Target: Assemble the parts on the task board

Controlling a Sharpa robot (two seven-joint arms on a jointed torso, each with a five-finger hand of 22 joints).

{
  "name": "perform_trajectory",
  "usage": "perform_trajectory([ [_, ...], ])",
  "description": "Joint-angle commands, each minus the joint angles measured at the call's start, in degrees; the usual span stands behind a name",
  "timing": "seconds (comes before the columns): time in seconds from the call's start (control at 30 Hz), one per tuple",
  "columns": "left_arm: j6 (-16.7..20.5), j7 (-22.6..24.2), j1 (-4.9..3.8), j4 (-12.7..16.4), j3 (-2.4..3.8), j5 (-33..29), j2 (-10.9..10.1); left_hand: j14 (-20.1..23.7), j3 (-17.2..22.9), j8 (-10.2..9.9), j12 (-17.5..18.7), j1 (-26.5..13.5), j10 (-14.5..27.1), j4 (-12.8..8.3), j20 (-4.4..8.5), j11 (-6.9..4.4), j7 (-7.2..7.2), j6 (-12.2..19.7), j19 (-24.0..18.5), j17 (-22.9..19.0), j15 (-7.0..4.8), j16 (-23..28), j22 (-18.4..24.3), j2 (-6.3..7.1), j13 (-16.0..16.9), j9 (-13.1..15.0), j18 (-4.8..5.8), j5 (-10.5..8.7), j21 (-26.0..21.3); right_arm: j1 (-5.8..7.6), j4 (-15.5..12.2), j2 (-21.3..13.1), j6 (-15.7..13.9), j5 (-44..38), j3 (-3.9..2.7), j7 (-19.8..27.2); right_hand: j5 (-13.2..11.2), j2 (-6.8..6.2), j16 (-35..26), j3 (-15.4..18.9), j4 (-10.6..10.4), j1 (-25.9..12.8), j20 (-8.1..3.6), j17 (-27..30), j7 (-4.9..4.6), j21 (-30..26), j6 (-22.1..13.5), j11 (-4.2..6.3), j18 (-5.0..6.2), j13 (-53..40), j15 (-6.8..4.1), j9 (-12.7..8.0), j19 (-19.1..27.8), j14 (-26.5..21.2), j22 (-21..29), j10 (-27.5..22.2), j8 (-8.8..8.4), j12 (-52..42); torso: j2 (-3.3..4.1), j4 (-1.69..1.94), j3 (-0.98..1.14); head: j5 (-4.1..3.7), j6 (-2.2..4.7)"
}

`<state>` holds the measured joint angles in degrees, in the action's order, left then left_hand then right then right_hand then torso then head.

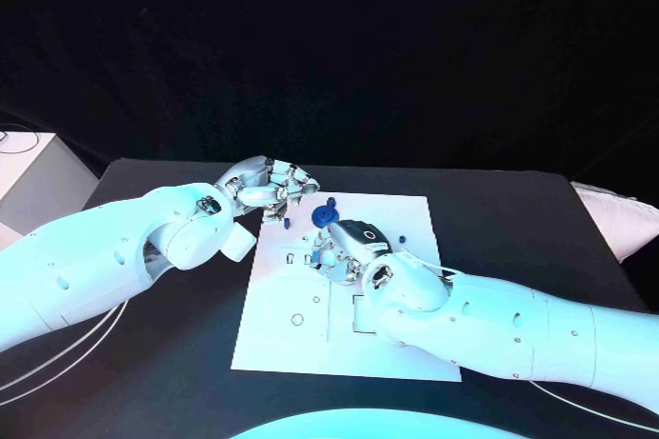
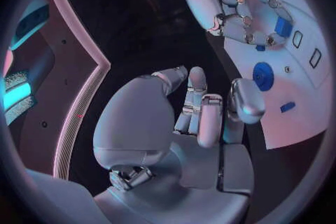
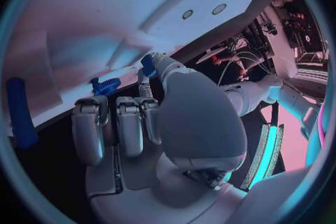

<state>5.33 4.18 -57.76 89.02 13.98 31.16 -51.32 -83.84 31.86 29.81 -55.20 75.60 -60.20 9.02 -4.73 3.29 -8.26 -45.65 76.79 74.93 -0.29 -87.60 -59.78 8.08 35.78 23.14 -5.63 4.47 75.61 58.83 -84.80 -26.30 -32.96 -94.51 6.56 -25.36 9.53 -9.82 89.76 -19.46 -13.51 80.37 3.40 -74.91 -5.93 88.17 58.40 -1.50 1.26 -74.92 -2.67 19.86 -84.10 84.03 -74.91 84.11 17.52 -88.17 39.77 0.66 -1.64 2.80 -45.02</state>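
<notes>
The white task board (image 1: 316, 334) (image 2: 301, 84) (image 3: 105, 22) lies mid-table. My right hand (image 1: 351, 246) (image 2: 234, 5) (image 3: 140, 117) hovers over its upper middle, fingers curled, with a small blue block (image 2: 283, 27) (image 3: 148, 64) pinched at its fingertips. A round blue part (image 1: 324, 213) (image 2: 263, 75) (image 3: 105, 85) stands just beyond that hand. My left hand (image 1: 270, 186) (image 2: 203, 112) hovers off the board's far left corner, its fingers curled in on nothing. A small blue piece (image 2: 287, 106) lies on the board near it.
A long blue piece (image 3: 21, 112) lies at the board's edge. A white box (image 1: 34, 172) stands off the table's left side and a pale cushion (image 1: 618, 215) at its right edge. Cables (image 1: 55, 363) trail at the front left.
</notes>
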Motion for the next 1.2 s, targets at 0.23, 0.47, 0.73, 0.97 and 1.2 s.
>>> perform_trajectory([
  [0.23,-1.61,-0.29,-0.02,0.17,0.03,0.92,0.1,-4.42,0.07,-0.01,0.39,-0.4,0.3,0.43,0.14,0.09,-0.13,0.48,0.47,10.4,-0.4,-0.18,-0.22,0.17,-0.1,-0.1,-0.24,-0.04,0.28,-0.24,0.46,0.25,0.09,-1.83,0.04,-0.4,0.31,-0.47,0.0,-0.31,0.15,-0.49,-0.13,-14.6,0.06,-0.36,0.22,0.11,-0.63,-13.05,0.05,0.03,-4.92,5.85,-12.93,3.79,0.3,0.35,0.03,-0.06,0.08,0.23,-0.11],
  [0.47,-1.87,-0.45,-0.01,0.18,0.03,1.03,0.11,-4.42,0.07,-0.01,0.39,-0.4,0.3,0.43,0.14,0.09,-0.13,0.48,0.47,10.4,-0.4,-0.18,-0.22,0.17,-0.1,-0.1,-0.24,-0.04,0.28,-0.3,0.93,0.43,0.32,-2.21,0.08,-0.57,0.27,-0.81,-0.02,-0.34,0.23,-0.62,-0.11,-14.56,-0.01,-0.44,0.01,0.05,-0.61,-12.81,0.09,-0.01,-4.89,5.84,-12.86,3.54,0.29,0.61,0.07,-0.06,0.08,0.25,-0.19],
  [0.73,-2.23,-0.67,-0.01,0.17,0.03,1.15,0.07,-4.42,0.07,-0.01,0.39,-0.4,0.3,0.43,0.14,0.09,-0.13,0.48,0.47,10.4,-0.4,-0.18,-0.22,0.17,-0.1,-0.1,-0.24,-0.04,0.28,-0.38,1.35,0.57,0.52,-2.85,0.14,-0.84,0.13,-1.48,-0.04,-0.28,0.11,-1.27,0.0,-14.53,-0.25,-0.54,-0.46,-0.15,-0.58,-12.54,0.25,-0.11,-4.86,5.83,-12.78,3.24,0.29,0.93,0.05,-0.04,0.07,0.26,-0.34],
  [0.97,-2.6,-0.86,-0.01,0.12,0.03,1.31,0.13,-4.44,0.09,-0.01,0.45,-0.38,0.26,0.43,0.14,0.1,-0.14,0.51,0.55,10.45,-0.39,-0.2,-0.24,0.18,-0.17,-0.11,-0.22,-0.06,0.29,-0.4,1.61,0.68,0.71,-2.97,0.19,-0.83,-0.11,-2.12,-0.07,-0.1,-0.04,-1.88,0.14,-14.47,-0.5,-0.64,-1.05,-0.37,-0.56,-12.27,0.43,-0.24,-4.82,5.81,-12.69,2.94,0.22,1.25,0.07,-0.1,0.09,0.28,-0.49],
  [1.2,-3.11,-1.03,-0.01,0.07,0.03,1.42,0.17,-4.46,0.08,-0.01,0.47,-0.41,0.24,0.46,0.14,0.11,-0.15,0.52,0.59,10.5,-0.39,-0.22,-0.25,0.19,-0.19,-0.11,-0.22,-0.07,0.29,-0.42,1.76,0.71,0.98,-2.91,0.25,-0.7,-0.42,-2.6,-0.12,0.2,-0.3,-2.53,0.32,-14.38,-0.78,-0.8,-1.69,-0.63,-0.52,-11.82,0.64,-0.38,-4.76,5.79,-12.55,2.42,0.13,1.78,0.02,-0.06,0.08,0.28,-0.64],
])
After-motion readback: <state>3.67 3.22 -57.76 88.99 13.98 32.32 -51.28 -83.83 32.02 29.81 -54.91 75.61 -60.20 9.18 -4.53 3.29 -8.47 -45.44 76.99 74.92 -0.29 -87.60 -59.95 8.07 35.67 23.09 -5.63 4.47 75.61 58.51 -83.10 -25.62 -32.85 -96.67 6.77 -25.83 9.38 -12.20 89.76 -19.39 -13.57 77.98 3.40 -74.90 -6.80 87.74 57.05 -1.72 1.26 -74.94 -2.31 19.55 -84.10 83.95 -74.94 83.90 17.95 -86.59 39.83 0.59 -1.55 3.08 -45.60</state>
